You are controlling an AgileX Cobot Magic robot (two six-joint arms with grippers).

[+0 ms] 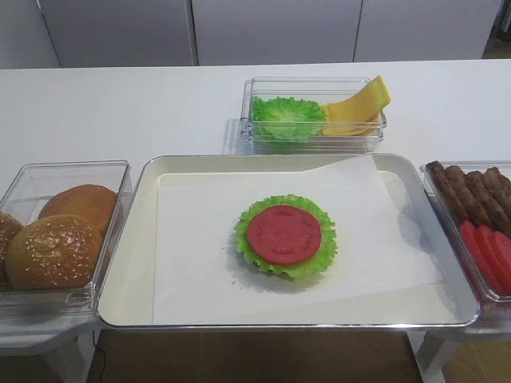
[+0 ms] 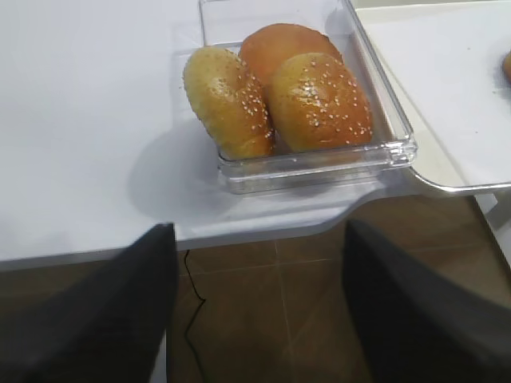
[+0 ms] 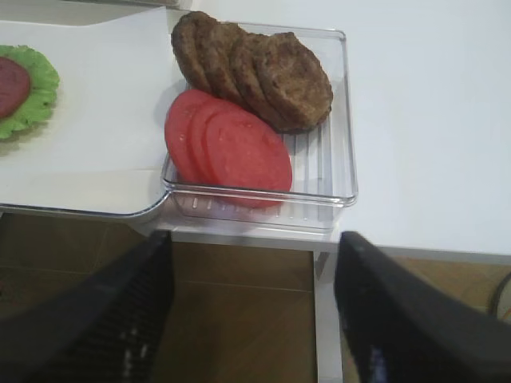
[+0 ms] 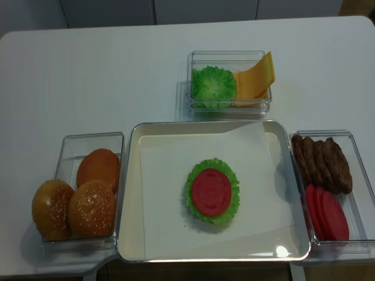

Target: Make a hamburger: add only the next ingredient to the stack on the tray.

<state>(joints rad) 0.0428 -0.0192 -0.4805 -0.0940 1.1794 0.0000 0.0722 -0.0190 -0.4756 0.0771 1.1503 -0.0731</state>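
A round red tomato slice (image 1: 283, 234) lies centred on the ruffled green lettuce stack (image 1: 319, 259), mid-frame on the paper-lined metal tray (image 1: 239, 321). The right gripper (image 3: 251, 319) hangs empty, fingers apart, at the lower edge of its wrist view. The left gripper (image 2: 255, 311) is likewise spread and empty.

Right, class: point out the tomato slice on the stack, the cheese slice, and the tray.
tomato slice on the stack (image 1: 283, 234): exterior high view, centre of its red top.
cheese slice (image 1: 361, 106): exterior high view, its yellow face.
tray (image 1: 132, 259): exterior high view, bare left inner wall.

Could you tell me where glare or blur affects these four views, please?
Realsense high view: a bright glare spot on the shiny rectangular metal tray's front rim. Both wrist views: the black gripper fingers loom dark and out of focus. Other high view: even light, soft shadows.
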